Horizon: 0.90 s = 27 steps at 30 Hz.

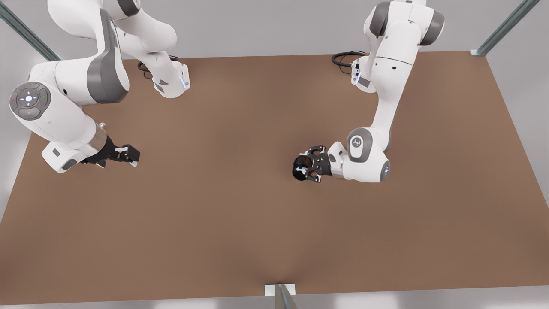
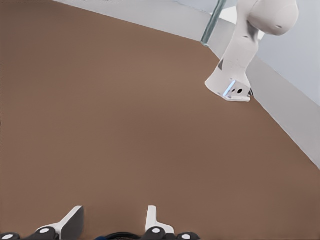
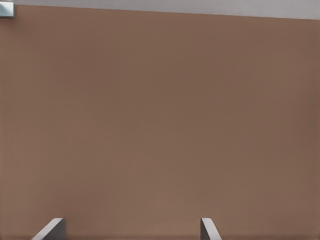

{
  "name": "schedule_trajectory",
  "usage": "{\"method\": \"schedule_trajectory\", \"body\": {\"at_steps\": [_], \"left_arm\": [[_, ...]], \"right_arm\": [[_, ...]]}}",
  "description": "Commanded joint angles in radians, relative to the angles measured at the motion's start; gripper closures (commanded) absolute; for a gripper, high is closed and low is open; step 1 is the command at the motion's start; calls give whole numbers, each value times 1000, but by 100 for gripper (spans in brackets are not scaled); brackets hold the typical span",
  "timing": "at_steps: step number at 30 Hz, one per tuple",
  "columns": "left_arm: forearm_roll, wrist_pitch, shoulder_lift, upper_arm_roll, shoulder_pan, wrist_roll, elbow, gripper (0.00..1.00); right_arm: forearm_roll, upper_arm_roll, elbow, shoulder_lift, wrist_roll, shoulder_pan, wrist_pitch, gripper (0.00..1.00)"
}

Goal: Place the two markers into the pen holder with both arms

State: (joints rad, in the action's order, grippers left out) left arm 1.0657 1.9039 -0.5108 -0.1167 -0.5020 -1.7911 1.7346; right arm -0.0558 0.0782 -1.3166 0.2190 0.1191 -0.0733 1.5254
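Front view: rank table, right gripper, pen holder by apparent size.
1. Table.
2. Right gripper, open, front view's left.
3. Pen holder, partly hidden by the open left gripper at the front view's right, so ranks 2 and 3 are unsure.

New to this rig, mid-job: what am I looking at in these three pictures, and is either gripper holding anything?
Two white robot arms work over a brown table. The front view looks down on both; each wrist view looks out past one arm's own fingers. The left gripper, on the front view's right, hangs open over the black pen holder, where a blue speck may be a marker's cap. The right gripper waits open, holding nothing.
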Motion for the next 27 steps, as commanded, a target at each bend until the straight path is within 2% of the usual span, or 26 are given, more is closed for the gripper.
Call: {"method": "schedule_trajectory", "body": {"at_steps": [1,3,5,7,9,10,11,12,14,15,18,27], "left_arm": [[-73,0,21,-1,3,192,-24,0],[-369,-75,44,-60,13,815,-159,0],[-648,-313,44,-124,13,1183,-340,0],[-776,-393,60,-233,10,1404,-440,0],[-831,-401,130,-278,20,1584,-477,0],[-961,-399,182,-114,135,1685,-477,0],[-1078,-399,218,96,281,1794,-475,0],[-1141,-398,236,203,373,1846,-475,0],[-1147,-381,256,284,451,1952,-475,0],[-1152,-373,261,353,503,2015,-475,0],[-1239,-384,262,368,468,2138,-492,0],[-1239,-408,255,365,467,2288,-503,0]], "right_arm": [[-1,0,0,-1,-4,0,-1,0],[1,0,5,-1,-3,0,-1,0],[1,2,4,-1,1,15,1,0],[2,5,-1,-1,-1,38,2,0],[2,8,-3,-1,-1,38,7,0],[8,8,-3,0,-1,40,6,0],[48,3,-3,0,-4,43,6,0],[50,3,-15,2,-6,60,24,0],[47,9,-56,-15,-9,79,50,0],[47,9,-144,-67,-9,83,102,1],[48,-3,-181,-87,-64,98,122,0],[50,2,-176,-86,-62,107,122,0]]}}
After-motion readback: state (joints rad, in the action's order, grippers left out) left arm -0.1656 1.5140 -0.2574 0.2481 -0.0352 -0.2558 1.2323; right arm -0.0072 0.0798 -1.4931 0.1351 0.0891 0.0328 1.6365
